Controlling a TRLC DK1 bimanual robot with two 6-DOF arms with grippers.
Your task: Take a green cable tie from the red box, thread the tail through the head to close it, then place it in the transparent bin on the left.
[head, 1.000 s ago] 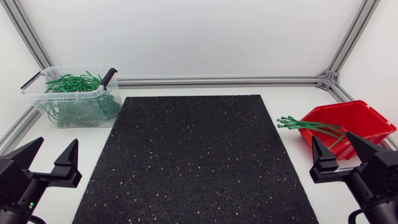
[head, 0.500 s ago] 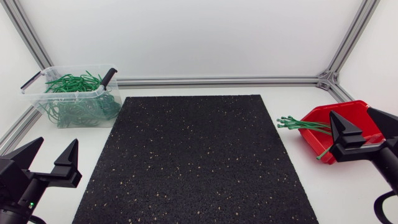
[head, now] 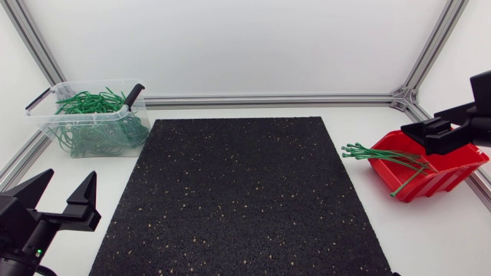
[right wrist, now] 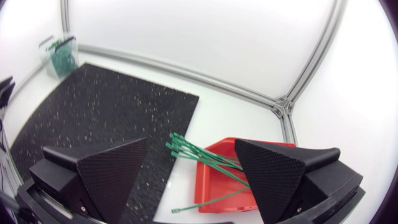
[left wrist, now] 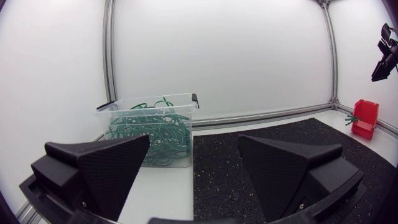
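Right hand (right wrist: 191,144) hung above the red box (head: 453,165), fingers apart, nothing between them. The green cable ties (head: 380,153) lay in that box, tips poking out toward the black mat (head: 245,199), and one tie (head: 405,184) was draped over its near edge. Left hand (head: 71,176) sat low at the near corner of the desk (head: 430,238), spread wide too, with the clear bin (head: 47,123) of looped ties ahead of it.

White table (head: 430,238), blk speckled mat (head: 238,192) ctr, clear bin (head: 77,116) far L, red box (head: 445,180) R
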